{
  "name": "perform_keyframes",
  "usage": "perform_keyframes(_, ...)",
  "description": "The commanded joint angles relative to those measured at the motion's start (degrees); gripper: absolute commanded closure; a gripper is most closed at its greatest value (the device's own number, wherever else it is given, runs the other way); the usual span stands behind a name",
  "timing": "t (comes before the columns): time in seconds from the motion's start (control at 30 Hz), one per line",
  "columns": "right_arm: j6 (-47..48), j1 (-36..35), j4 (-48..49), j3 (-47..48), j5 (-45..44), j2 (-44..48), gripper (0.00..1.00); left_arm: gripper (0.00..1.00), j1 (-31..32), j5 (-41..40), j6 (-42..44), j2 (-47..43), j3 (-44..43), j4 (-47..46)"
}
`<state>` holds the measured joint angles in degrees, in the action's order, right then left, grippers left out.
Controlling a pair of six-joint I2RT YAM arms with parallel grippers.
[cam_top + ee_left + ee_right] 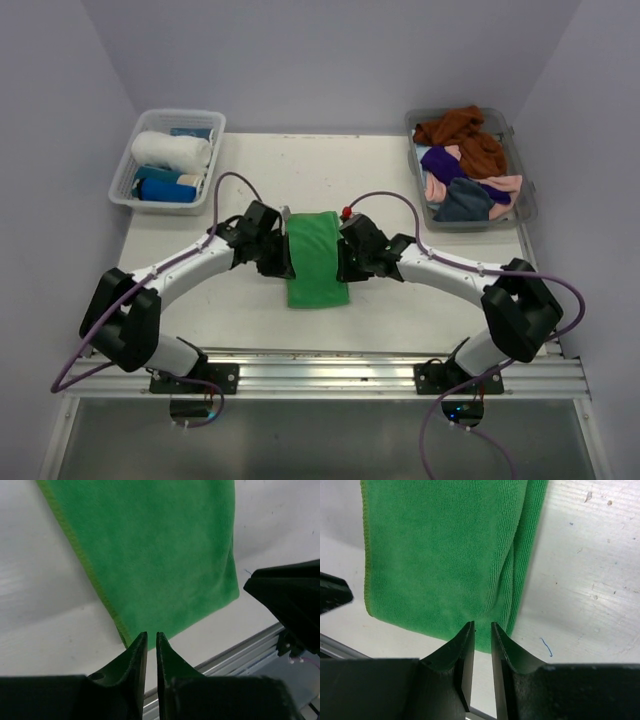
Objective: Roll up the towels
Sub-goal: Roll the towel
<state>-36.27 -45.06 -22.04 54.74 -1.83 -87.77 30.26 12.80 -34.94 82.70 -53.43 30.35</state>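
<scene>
The green towel [318, 262] lies flat in the middle of the table [250, 170]. It is folded into a long strip that runs from twelve o'clock to six o'clock. The right wrist view shows a doubled fold down one long side.

The left gripper [152, 635] sits at the strip's nine o'clock and the right gripper [482, 625] at its three o'clock, each just beside a long edge. Both have their jaws only a slit apart with nothing between them. From here I can't tell whether the tips brush the cloth or hang just above it.

Off at ten o'clock, the white slotted basket [122, 178] holds a rolled white towel [172, 150] and a rolled blue towel [168, 188]. At two o'clock, the clear tub [527, 190] holds a loose heap: a rust-brown towel [462, 130], a purple towel [445, 162], a pink towel [435, 188] and a slate grey towel [462, 203].

My reading is that the folding of the green one is done and the roll itself has not begun, since neither end of the strip is turned over. The next move looks like a two-armed one. Both grippers need to get to the same short end, open enough to pinch its two corners, and curl that end over evenly. The terry is soft and will slump, so if one side leads, the roll will likely come out as a cone.
</scene>
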Motion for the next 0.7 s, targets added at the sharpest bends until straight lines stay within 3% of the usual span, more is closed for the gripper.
perform_keyframes(0.0, -2.1, -0.8, 1.8, -1.2, 0.7, 0.0, 0.77, 0.84, 1.6, 7.9, -3.0, -0.3, 3.7, -8.2)
perform_keyframes(0.13, -2.7, -0.9, 2.9, -3.0, 0.6, -0.7, 0.82, 0.85, 2.2, 9.1, -2.6, 1.0, 5.3, -9.8)
perform_keyframes(0.43, -3.7, -0.9, 4.5, -6.2, 0.9, -5.0, 0.92, 0.88, 2.2, 3.3, 0.6, 7.7, 6.1, -7.4)
perform_keyframes(0.53, -3.4, -0.9, 3.2, -6.2, -0.5, -2.0, 0.92, 0.89, 2.3, 1.4, 0.7, 5.7, 4.3, -5.0)
perform_keyframes(0.67, -3.5, -0.9, 1.9, -6.4, -0.8, 0.7, 0.9, 0.81, 2.3, -2.0, 0.0, -2.0, 2.8, -1.7)
